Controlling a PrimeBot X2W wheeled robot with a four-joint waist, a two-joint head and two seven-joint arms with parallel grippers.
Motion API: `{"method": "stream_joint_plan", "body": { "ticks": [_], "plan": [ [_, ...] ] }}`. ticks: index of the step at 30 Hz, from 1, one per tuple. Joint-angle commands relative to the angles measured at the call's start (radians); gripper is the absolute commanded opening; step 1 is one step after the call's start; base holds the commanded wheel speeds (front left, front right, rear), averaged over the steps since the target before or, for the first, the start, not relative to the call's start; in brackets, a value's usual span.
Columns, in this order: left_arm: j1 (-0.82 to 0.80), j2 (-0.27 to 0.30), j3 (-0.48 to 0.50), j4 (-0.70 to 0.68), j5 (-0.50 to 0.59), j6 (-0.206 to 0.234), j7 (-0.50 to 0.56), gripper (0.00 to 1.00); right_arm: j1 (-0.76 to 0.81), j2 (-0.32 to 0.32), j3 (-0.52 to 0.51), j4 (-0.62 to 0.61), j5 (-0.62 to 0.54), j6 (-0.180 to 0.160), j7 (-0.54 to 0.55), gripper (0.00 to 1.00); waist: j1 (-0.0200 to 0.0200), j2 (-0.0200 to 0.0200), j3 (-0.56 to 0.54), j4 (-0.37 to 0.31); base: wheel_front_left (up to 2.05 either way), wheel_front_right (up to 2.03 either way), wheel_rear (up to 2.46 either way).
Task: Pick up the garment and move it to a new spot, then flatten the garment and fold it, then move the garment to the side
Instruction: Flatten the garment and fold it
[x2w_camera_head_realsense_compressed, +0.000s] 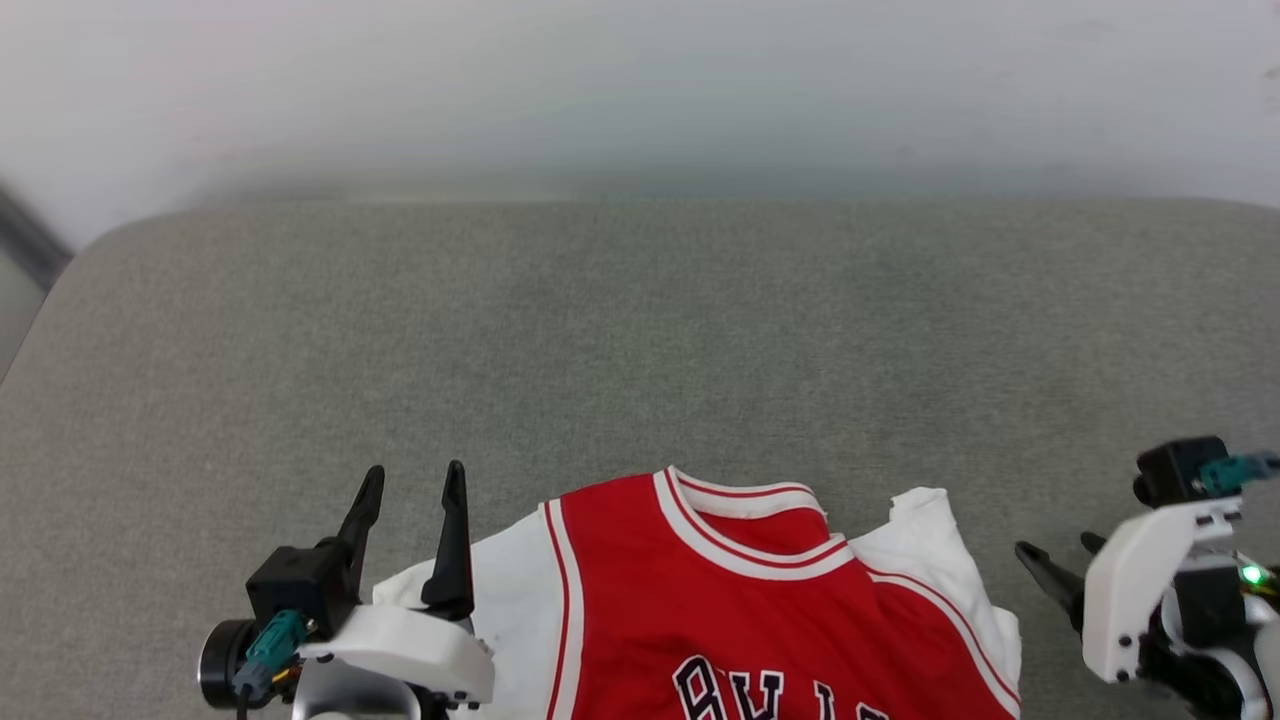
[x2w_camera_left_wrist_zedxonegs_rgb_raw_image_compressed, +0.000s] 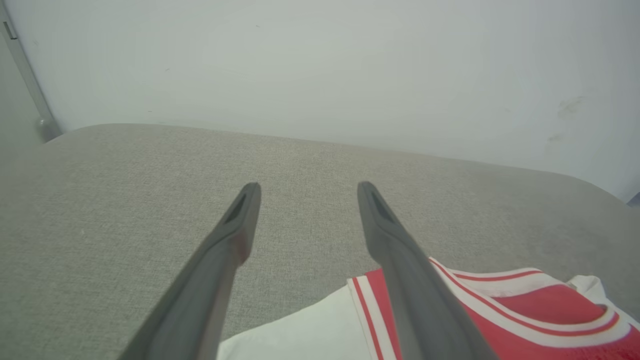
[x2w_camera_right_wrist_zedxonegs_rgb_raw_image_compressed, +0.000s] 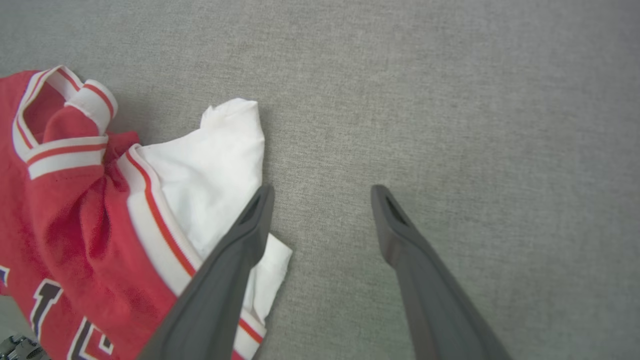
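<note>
— Tools first: how do they stand?

— Left tool (x2w_camera_head_realsense_compressed: 415, 470) sits at 7 o'clock in the head view, fingers apart and holding nothing. Its inner finger crosses the left-hand sleeve (x2w_camera_head_realsense_compressed: 510, 590), but I cannot tell whether it touches. Right tool (x2w_camera_head_realsense_compressed: 1055, 545) is at 4 o'clock, likewise spread and empty, just beside the right-hand sleeve (x2w_camera_head_realsense_compressed: 930, 550).

— And the garment?

— The garment (x2w_camera_head_realsense_compressed: 700, 600) lies at 6 o'clock on the grey tabletop (x2w_camera_head_realsense_compressed: 640, 340), front up, with its collar (x2w_camera_head_realsense_compressed: 745, 520) toward 12. The black letters (x2w_camera_head_realsense_compressed: 760, 695) are cut off by the view's lower edge. The right-hand sleeve is crumpled; the left-hand one lies smoother.

— Which step, would you say?

— An early one, I judge: either the first pick-up or the flattening. Nothing in what shows looks folded. Both tools flank the shoulders, which reads as the setup for a two-armed grasp.

— So the next move?

— Each tool needs to come down and pinch cloth at its own sleeve or shoulder. Then both should draw evenly so the bunched side spreads out.

— Any containers?

— None that I can make out. The garment rests straight on the tabletop, with open grey surface from 9 round to 3.
</note>
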Motion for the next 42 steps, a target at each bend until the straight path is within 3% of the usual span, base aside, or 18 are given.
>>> {"method": "stream_joint_plan", "body": {
  "ticks": [1,11,19,20,21,22,31,35,42],
  "plan": [
    [-0.020,-0.006,-0.001,0.003,0.005,-0.004,-0.009,1.00,-0.034,-0.015,0.022,0.009,0.015,0.000,0.022,1.00,0.0000,0.0000,0.034,0.025,0.00,0.00,0.00],
    [-0.094,-0.046,-0.008,0.045,0.011,-0.026,-0.045,1.00,-0.261,-0.112,0.291,0.148,0.114,0.000,0.106,1.00,0.0000,0.0000,0.132,0.088,0.00,0.00,0.00],
    [-0.104,-0.061,-0.005,0.078,0.013,-0.033,-0.055,1.00,-0.263,-0.132,0.457,0.281,0.205,0.000,0.218,1.00,0.0000,0.0000,0.144,0.097,0.00,0.00,0.00],
    [-0.103,-0.062,-0.005,0.083,0.013,-0.032,-0.056,1.00,-0.260,-0.129,0.462,0.290,0.218,0.000,0.223,0.48,0.0000,0.0000,0.140,0.097,0.00,0.00,0.00],
    [-0.101,-0.062,-0.004,0.086,0.012,-0.033,-0.057,1.00,-0.263,-0.127,0.467,0.292,0.223,0.000,0.220,0.15,0.0000,0.0000,0.137,0.096,0.00,0.00,0.00],
    [-0.098,-0.062,-0.006,0.091,0.008,-0.036,-0.055,1.00,-0.269,-0.127,0.467,0.293,0.228,0.000,0.210,0.00,0.0000,0.0000,0.133,0.095,0.00,0.00,0.00],
    [-0.089,-0.008,0.003,0.094,-0.022,-0.051,0.025,1.00,-0.295,-0.124,0.337,0.286,0.230,-0.001,0.009,0.00,0.0000,0.0000,0.073,0.068,0.00,0.00,0.00],
    [-0.093,0.074,0.001,0.094,-0.083,-0.094,0.209,1.00,-0.256,-0.118,0.248,0.277,0.212,0.000,-0.064,0.00,0.0000,0.0000,0.035,0.037,0.00,0.00,0.00],
    [-0.128,0.211,-0.029,0.076,-0.178,-0.178,0.538,1.00,-0.196,-0.085,0.178,0.231,0.172,0.000,-0.057,0.00,0.0000,0.0000,0.026,-0.021,0.00,0.00,0.00]
  ]
}}
